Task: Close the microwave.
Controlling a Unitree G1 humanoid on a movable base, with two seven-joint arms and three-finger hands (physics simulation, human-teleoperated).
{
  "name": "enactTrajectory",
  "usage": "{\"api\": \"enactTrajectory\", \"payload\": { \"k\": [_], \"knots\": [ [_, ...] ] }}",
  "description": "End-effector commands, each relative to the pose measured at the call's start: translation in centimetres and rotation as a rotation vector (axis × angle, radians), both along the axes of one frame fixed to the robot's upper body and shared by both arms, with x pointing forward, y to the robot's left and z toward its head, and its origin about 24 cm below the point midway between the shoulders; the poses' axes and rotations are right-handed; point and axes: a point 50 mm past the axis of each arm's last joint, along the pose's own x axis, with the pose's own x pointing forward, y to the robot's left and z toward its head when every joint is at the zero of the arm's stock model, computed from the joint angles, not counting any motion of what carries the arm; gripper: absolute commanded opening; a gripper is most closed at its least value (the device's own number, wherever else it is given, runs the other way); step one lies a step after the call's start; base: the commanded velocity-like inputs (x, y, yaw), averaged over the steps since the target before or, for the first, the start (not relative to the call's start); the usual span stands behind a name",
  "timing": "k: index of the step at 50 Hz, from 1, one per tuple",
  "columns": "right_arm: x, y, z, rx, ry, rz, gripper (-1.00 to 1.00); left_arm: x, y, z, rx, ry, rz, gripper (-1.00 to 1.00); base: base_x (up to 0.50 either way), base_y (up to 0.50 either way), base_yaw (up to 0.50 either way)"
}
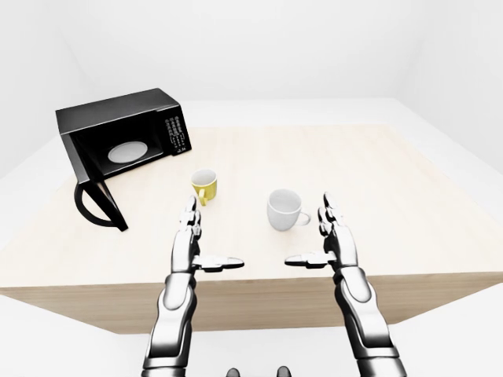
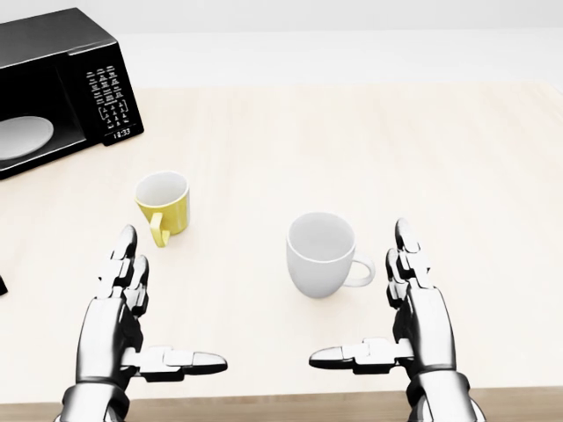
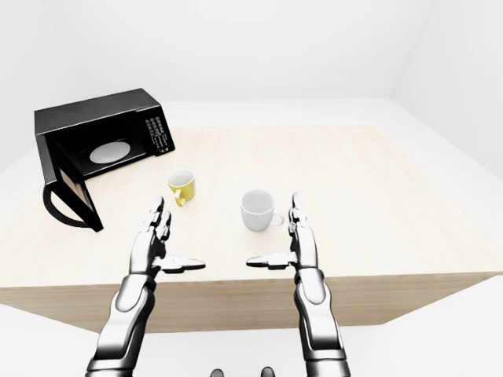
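- A pale wood-grain table [image 1: 377, 165] stands in a plain white room, on a white floor.
- The microwave [image 1: 118, 133], a glossy black box, sits at the table's far left corner (as the left-eye view shows it), long axis along the far edge, mouth toward the near edge.
- Its door [image 1: 98, 206] hangs wide open, swung out at the left side.
- A yellow mug [image 2: 164, 204] and a white mug [image 2: 320, 255] stand mid-table.
- The left hand [image 2: 132, 312] and right hand [image 2: 396, 312], both metallic, hover at the near edge, fingers spread, holding nothing.
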Motion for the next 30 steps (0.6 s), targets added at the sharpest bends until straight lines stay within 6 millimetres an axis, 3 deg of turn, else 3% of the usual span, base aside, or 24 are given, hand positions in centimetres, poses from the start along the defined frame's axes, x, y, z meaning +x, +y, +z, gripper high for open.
{"api": "enactTrajectory", "payload": {
  "k": [1,24,26,30],
  "knots": [
    [-0.2,-0.5,0.2,0.005,-0.007,0.011,1.00,-0.5,0.3,0.3,0.008,-0.016,-0.013,1.00,0.00,0.00,0.00],
    [0.0,-0.1,-0.5,-0.025,0.013,0.011,1.00,-0.7,-0.1,0.1,0.025,-0.010,-0.034,1.00,0.00,0.00,0.00],
    [-0.6,0.0,0.5,-0.025,-0.001,0.008,1.00,-1.1,-0.1,1.0,0.019,-0.034,-0.039,1.00,0.00,0.00,0.00],
    [-3.6,0.7,5.5,-0.065,-0.186,0.023,1.00,-3.0,0.3,4.6,-0.010,-0.144,-0.025,1.00,0.00,0.00,0.00]
  ]
}}
